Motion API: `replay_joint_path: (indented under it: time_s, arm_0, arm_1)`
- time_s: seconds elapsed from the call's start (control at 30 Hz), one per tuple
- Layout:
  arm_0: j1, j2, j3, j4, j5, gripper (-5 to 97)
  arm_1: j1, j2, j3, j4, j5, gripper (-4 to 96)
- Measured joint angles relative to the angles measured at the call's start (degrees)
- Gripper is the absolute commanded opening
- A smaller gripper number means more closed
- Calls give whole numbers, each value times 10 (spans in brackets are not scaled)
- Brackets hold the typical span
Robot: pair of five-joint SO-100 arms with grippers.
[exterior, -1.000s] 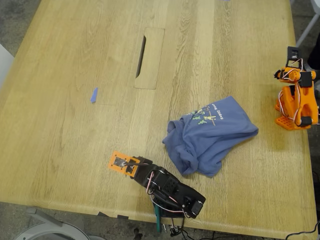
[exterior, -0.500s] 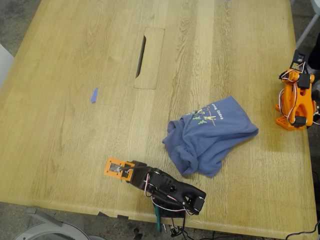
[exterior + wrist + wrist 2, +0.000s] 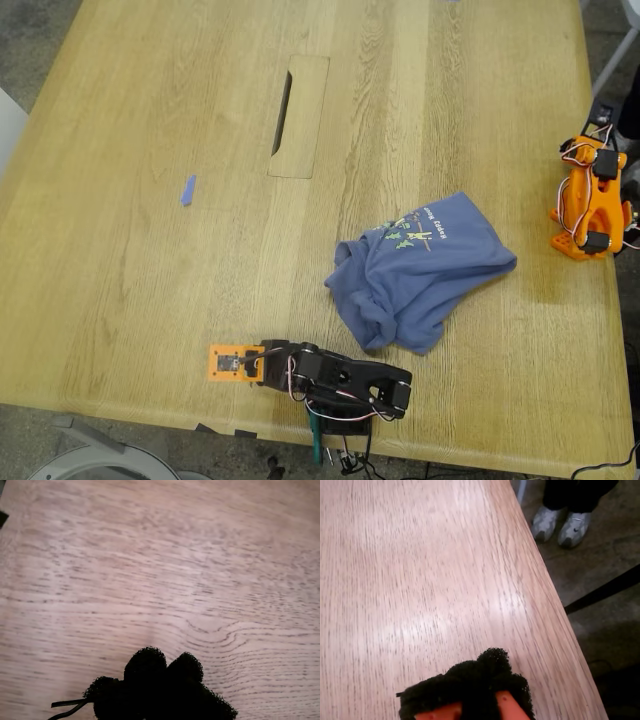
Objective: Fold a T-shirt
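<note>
The slate-blue T-shirt [image 3: 420, 270] lies crumpled in a heap on the wooden table [image 3: 150, 270], right of centre in the exterior view, its green-yellow print facing up. My first gripper [image 3: 225, 362] lies low near the table's front edge, pointing to the exterior view's left, well apart from the shirt. Its dark pads [image 3: 145, 667] are together over bare wood. My second gripper [image 3: 600, 130] sits on the folded orange arm at the exterior view's right edge, apart from the shirt. Its dark pads [image 3: 490, 667] are together and hold nothing.
A small purple strip [image 3: 188, 190] lies on the table to the exterior view's left. A rectangular cable slot [image 3: 298, 115] sits in the far middle. A person's shoes [image 3: 560, 522] stand on the floor beyond the table edge by my second arm.
My first arm has swung down and to the exterior view's left, lying flatter along the front edge. My second arm has folded a little toward the right edge. The shirt has not moved.
</note>
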Motion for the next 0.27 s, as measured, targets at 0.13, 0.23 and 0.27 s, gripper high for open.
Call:
replay_joint_path:
  time_s: [0.13,0.23,0.27]
  arm_0:
    - [-4,0,0,29,-10,0]
    - [-14,0,0,33,-16,0]
    - [-18,0,0,33,-17,0]
  arm_1:
    - [1,0,0,21,0,1]
    - [1,0,0,31,0,1]
    - [1,0,0,33,0,1]
